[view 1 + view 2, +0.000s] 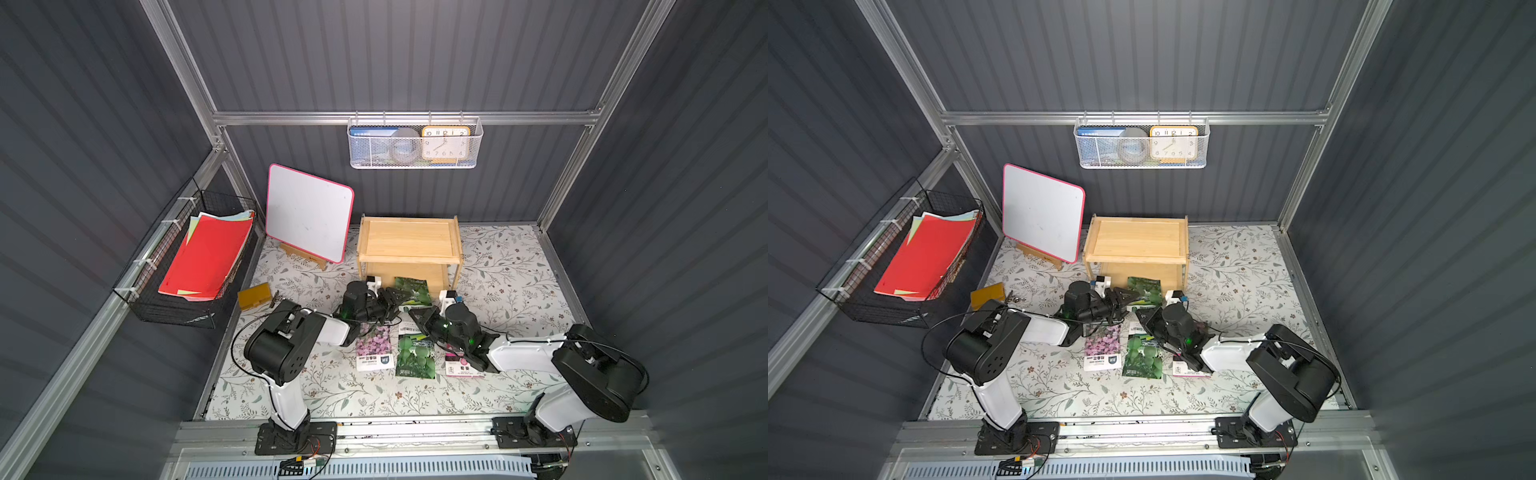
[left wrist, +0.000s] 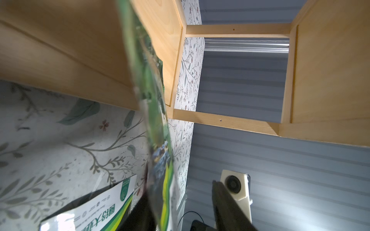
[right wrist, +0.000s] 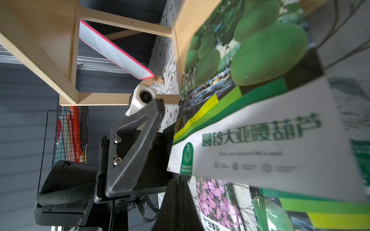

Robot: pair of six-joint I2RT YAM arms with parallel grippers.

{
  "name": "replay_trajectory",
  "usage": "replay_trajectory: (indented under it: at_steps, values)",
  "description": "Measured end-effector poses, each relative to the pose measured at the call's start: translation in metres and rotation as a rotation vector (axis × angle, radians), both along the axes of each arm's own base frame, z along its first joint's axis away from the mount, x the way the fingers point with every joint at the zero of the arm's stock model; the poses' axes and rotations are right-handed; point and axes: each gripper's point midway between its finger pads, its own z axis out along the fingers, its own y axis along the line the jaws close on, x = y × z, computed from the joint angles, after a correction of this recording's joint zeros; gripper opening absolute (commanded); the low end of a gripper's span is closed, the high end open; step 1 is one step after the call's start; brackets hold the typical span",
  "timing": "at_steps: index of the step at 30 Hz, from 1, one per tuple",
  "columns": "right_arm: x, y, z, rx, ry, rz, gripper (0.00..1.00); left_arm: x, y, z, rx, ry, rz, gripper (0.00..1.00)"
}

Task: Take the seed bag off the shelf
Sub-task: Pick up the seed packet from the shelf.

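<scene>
Black fingers of the left gripper stand spread. The green seed bag is edge-on between them, close against one and clear of the other. The bag tilts at mid-frame, its top over the lower tier of the pine shelf. Just below, the right gripper is pressed together at the bag's bottom edge.

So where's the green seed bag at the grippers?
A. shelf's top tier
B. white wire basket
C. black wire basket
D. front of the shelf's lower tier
D: the green seed bag pokes out of the shelf's lower tier, between the left gripper and right gripper.
</scene>
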Motion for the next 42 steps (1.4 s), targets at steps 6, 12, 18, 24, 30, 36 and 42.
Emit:
replay_trajectory:
  at_steps: [6,12,18,24,30,36,42]
  values:
    - [-0.001,0.001,0.002,0.003,-0.004,0.002,0.00,0.000,-0.001,0.001,-0.005,-0.009,-0.003,0.29]
    - [-0.002,0.001,0.004,0.007,-0.007,0.005,0.00,0.000,-0.001,-0.003,-0.003,-0.004,-0.008,0.18]
    - [-0.002,0.000,0.008,0.013,-0.015,0.001,0.00,0.002,-0.003,-0.012,0.008,0.008,-0.014,0.04]
    - [-0.007,-0.007,0.019,0.031,-0.038,-0.007,0.00,0.002,-0.004,-0.017,0.014,0.015,-0.022,0.00]
    - [-0.017,-0.036,0.029,0.021,-0.044,-0.057,0.25,0.004,-0.004,-0.015,0.037,-0.009,-0.027,0.00]
    - [-0.018,-0.101,0.063,0.000,-0.104,-0.158,0.74,0.012,-0.004,0.026,0.103,-0.130,-0.025,0.00]
    - [-0.019,-0.143,0.066,-0.044,-0.121,-0.150,0.88,0.003,-0.007,0.070,0.149,-0.236,-0.044,0.00]
